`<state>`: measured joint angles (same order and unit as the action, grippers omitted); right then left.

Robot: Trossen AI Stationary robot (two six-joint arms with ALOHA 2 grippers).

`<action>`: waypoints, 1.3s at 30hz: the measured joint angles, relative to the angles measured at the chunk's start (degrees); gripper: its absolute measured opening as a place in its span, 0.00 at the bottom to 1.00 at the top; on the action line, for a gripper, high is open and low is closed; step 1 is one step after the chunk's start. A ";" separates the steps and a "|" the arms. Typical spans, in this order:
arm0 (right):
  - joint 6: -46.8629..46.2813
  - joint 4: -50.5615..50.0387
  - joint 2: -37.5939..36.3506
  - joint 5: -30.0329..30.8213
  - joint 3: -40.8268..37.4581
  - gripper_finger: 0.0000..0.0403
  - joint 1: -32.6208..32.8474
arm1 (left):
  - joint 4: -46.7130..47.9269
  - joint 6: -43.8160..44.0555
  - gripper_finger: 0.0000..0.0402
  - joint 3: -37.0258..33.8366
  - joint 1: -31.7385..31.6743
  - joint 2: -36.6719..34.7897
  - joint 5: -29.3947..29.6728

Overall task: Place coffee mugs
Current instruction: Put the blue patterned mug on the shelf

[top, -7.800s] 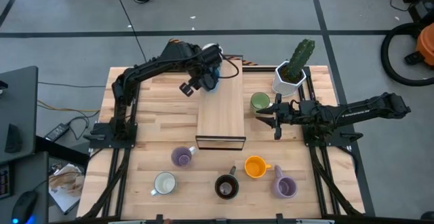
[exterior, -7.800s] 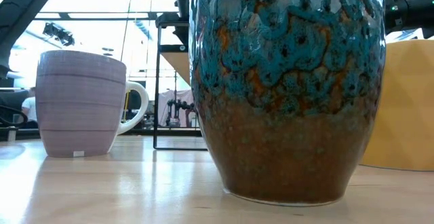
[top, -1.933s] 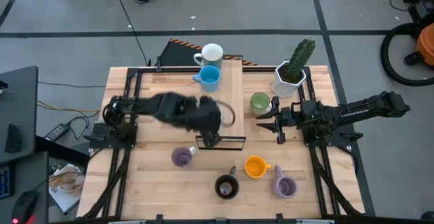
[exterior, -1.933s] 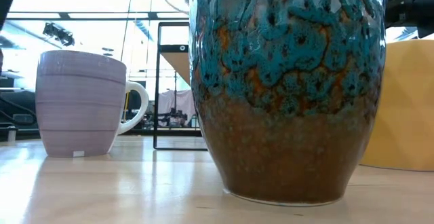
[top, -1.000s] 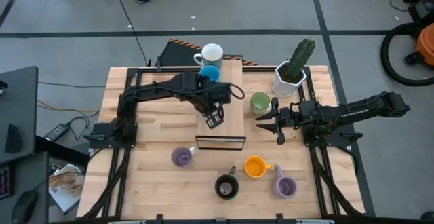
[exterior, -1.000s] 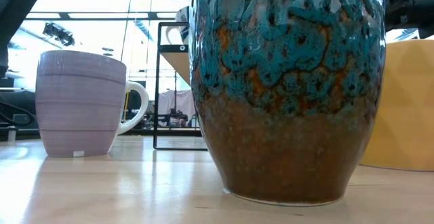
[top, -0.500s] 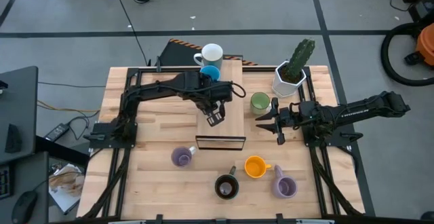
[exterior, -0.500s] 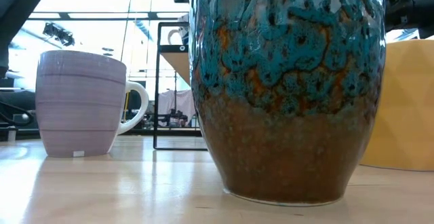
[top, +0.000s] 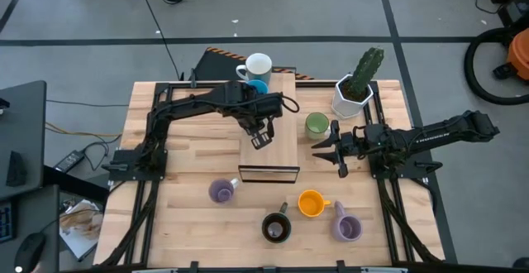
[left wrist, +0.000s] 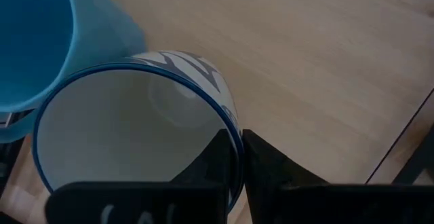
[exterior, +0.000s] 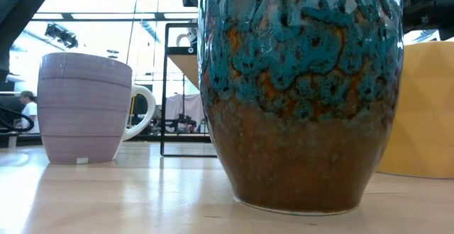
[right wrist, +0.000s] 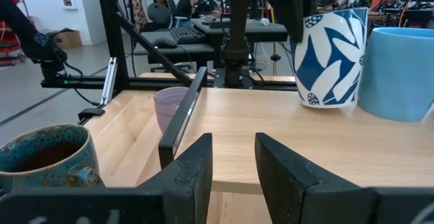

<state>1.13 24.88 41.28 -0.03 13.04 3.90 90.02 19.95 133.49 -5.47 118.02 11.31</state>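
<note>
My left gripper (top: 261,137) reaches over the wooden riser (top: 277,153) at the table's middle, shut on a white mug with a blue leaf pattern (right wrist: 331,56). That mug stands right beside the blue mug (right wrist: 400,71); a white mug (top: 258,64) sits behind them at the riser's far end. My right gripper (top: 337,147) waits open at the right, next to the green mug (top: 316,124). On the near half of the table stand a lavender mug (top: 221,192), an orange one (top: 310,203), a dark brown one (top: 275,227) and a second lavender one (top: 347,227). My left gripper pinches the patterned mug's rim (left wrist: 234,139), one finger inside the cup and one outside. The fingers come from above, pointing down. The mug is upright, its base (right wrist: 324,104) at the riser's top; whether it rests there I cannot tell.
A white hexagonal pot with a cactus (top: 355,91) stands at the far right. The riser's black frame (exterior: 170,92) opens toward the near edge. Bare wood lies along the left side of the table (top: 190,153).
My left gripper has carried the patterned mug a long way toward the far edge, closer to the blue mug, and raised it to the riser's top.
</note>
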 joint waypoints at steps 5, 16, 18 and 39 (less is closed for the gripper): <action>0.02 -0.11 0.00 0.39 0.00 0.29 0.41 | 0.01 -0.25 0.07 -0.02 -0.07 -0.59 -0.57; 0.02 -0.11 0.00 0.46 0.00 0.29 0.48 | 0.00 -1.17 0.07 -0.01 -0.21 -0.72 -1.57; 0.04 -0.12 0.00 0.44 0.00 0.29 0.49 | 0.02 -1.17 0.08 -0.02 -0.16 -0.70 -1.60; -0.09 -0.13 0.00 0.44 0.00 0.29 0.48 | -0.02 -4.26 0.30 0.00 2.15 -0.76 5.15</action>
<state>1.04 24.75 41.28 0.40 13.04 4.38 90.00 15.70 133.49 -3.31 117.25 16.46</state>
